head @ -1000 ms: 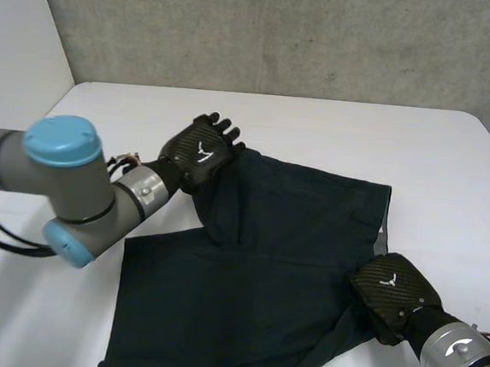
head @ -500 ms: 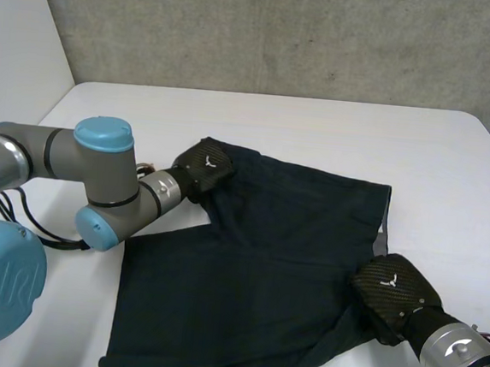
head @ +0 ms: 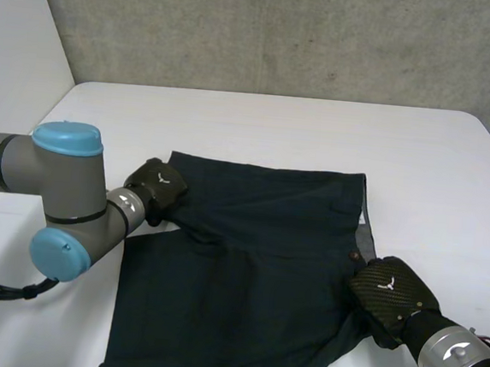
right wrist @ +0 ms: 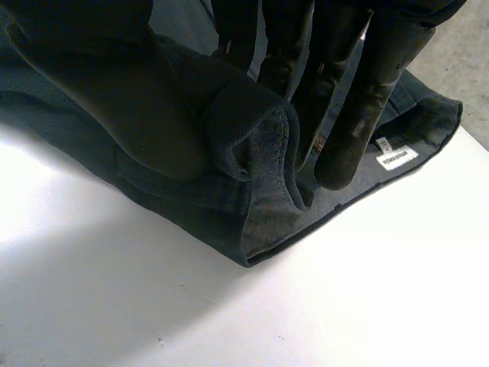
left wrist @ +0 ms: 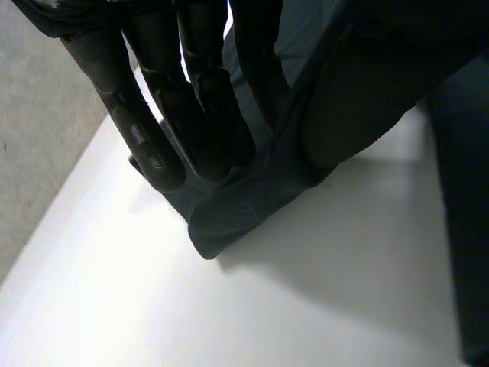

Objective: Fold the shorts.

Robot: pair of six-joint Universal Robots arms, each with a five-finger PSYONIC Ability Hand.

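The dark shorts point(head: 254, 270) lie spread on the white table point(head: 318, 130), with their legs side by side, pointing left. My left hand point(head: 154, 190) is low at the shorts' far left corner. In the left wrist view, my left hand point(left wrist: 199, 115) pinches a fold of the shorts point(left wrist: 244, 214) between fingers and thumb. My right hand point(head: 388, 297) is at the shorts' right edge. In its wrist view, my right hand point(right wrist: 344, 92) pinches a bunched edge of the shorts point(right wrist: 260, 206) against the thumb, just above the table.
A grey concrete wall point(head: 284, 32) runs behind the table. A white panel point(head: 17, 43) stands at the left. Bare table surface lies beyond the shorts and to their right. A small white label point(right wrist: 396, 157) shows inside the shorts near my right fingertips.
My left hand closed on the cloth, then came down and to the left, drawing the shorts' far corner out flat. The far edge shifted left. My right hand kept its hold.
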